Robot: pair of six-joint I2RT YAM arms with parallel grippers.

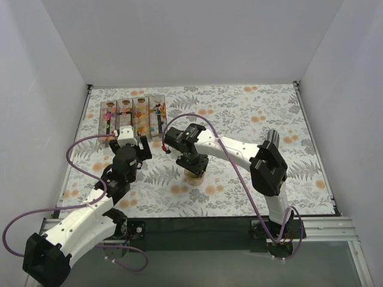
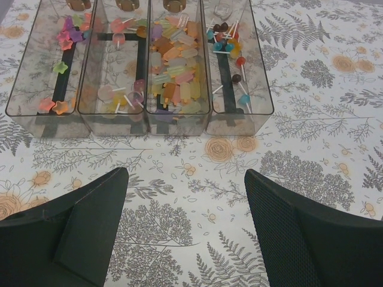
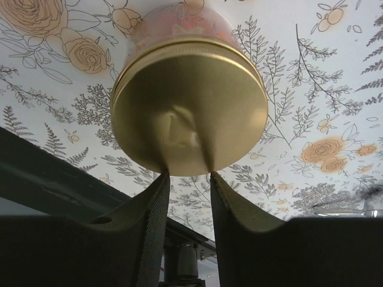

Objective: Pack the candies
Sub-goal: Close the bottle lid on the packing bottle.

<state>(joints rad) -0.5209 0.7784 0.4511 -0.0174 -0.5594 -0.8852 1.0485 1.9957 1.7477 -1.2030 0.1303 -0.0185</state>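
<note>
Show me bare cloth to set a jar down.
Free: the cloth right of the bins up to the right wall; the strip between jar and near edge. Crowded: between bins and jar, around the left gripper and right gripper.

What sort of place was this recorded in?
Probably a lab test booth: plain white walls box in a floral-clothed table, two robot arms bolted at its edge, clear bins of candies.

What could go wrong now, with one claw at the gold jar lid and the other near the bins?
1. The right gripper holds its fingers close together at the wide gold lid; they may slip off it or tip the jar.
2. The left gripper hangs open just short of the clear bins; a careless reach could shove them or scatter the candies.
</note>
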